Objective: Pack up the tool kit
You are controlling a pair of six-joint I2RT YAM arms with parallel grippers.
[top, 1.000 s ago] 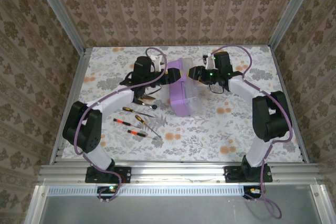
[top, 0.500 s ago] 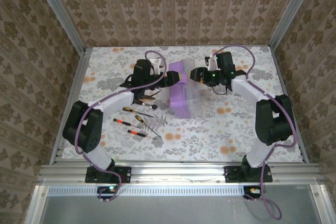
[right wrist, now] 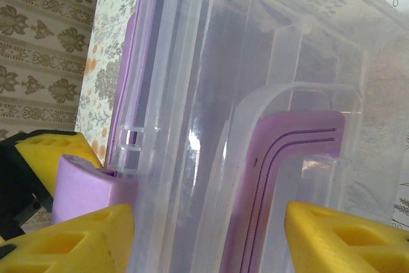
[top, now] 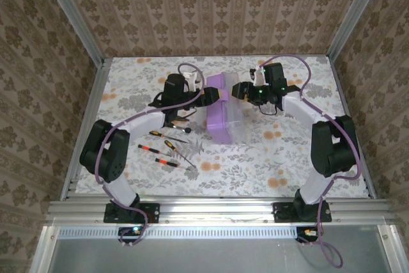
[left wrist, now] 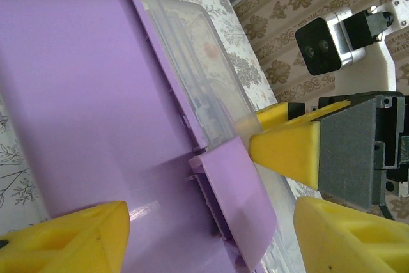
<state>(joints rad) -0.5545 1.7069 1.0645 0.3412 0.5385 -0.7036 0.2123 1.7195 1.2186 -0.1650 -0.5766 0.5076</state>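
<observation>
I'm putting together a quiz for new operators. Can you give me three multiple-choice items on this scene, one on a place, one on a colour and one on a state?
1. Where do the screwdrivers lie relative to the box?
A) inside it
B) on the table, on the left arm's side of it
C) on top of it

2. What colour are the gripper fingers?
A) yellow
B) black
C) red

3. How is the box's lid?
A) lying off on the table
B) swung wide open
C) closed against the base

Answers:
1 B: the top view shows them loose on the table, left of the box.
2 A: both wrist views show yellow fingers.
3 C: the clear lid sits flush on the purple base.
</observation>
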